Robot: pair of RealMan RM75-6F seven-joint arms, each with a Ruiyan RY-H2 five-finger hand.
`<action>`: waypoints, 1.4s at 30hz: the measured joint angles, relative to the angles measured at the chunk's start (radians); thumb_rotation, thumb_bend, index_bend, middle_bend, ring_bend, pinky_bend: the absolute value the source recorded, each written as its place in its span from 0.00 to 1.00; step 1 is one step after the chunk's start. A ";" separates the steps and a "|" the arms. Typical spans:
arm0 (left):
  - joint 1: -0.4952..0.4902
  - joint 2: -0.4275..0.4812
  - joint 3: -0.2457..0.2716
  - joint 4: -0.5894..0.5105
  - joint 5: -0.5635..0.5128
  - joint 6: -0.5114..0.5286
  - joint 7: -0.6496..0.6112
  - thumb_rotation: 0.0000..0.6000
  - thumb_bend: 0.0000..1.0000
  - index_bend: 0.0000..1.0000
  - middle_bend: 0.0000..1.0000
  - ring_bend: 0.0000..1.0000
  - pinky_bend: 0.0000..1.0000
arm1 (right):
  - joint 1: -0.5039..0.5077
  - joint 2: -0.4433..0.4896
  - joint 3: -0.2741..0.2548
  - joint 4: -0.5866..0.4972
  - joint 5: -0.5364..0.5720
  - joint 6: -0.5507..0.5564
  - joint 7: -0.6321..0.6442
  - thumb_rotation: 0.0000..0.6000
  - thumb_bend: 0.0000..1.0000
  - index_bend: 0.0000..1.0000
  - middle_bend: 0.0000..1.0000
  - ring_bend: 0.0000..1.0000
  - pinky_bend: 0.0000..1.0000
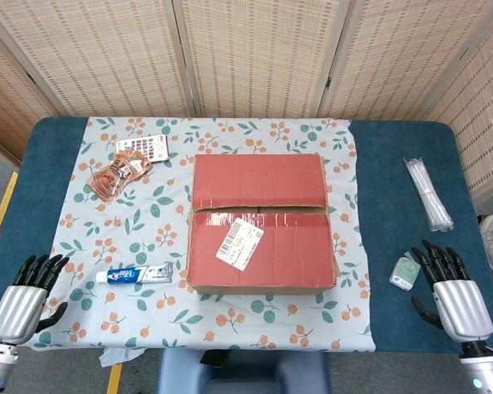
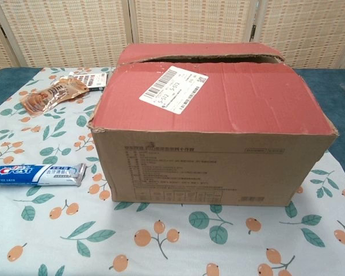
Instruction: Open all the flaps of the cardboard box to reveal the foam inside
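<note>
A cardboard box with a red top stands in the middle of the floral cloth, both top flaps lying down and meeting at a seam across the middle. A white shipping label is stuck on the near flap. In the chest view the box fills the centre and the far flap sits slightly raised. My left hand is held above the table's near left, fingers apart and holding nothing. My right hand is held up at the near right, also spread and empty. No foam shows.
A toothpaste tube lies left of the box. A snack packet and a calculator sit at the back left. A small pale green item lies just left of my right hand. A clear plastic bundle is at the right.
</note>
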 measured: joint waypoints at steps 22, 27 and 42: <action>-0.006 -0.036 -0.019 0.042 0.005 0.032 0.054 1.00 0.39 0.07 0.13 0.09 0.00 | 0.150 0.018 0.082 -0.045 0.006 -0.134 0.021 1.00 0.37 0.04 0.00 0.00 0.00; -0.009 -0.042 -0.026 0.063 0.001 0.027 0.015 1.00 0.39 0.08 0.13 0.09 0.00 | 0.209 0.053 0.137 -0.120 0.090 -0.202 -0.057 1.00 0.37 0.07 0.00 0.00 0.00; -0.056 -0.037 -0.046 0.097 -0.060 -0.075 -0.059 1.00 0.39 0.08 0.13 0.08 0.00 | 0.455 0.040 0.281 -0.152 0.382 -0.394 -0.236 1.00 0.37 0.13 0.00 0.00 0.00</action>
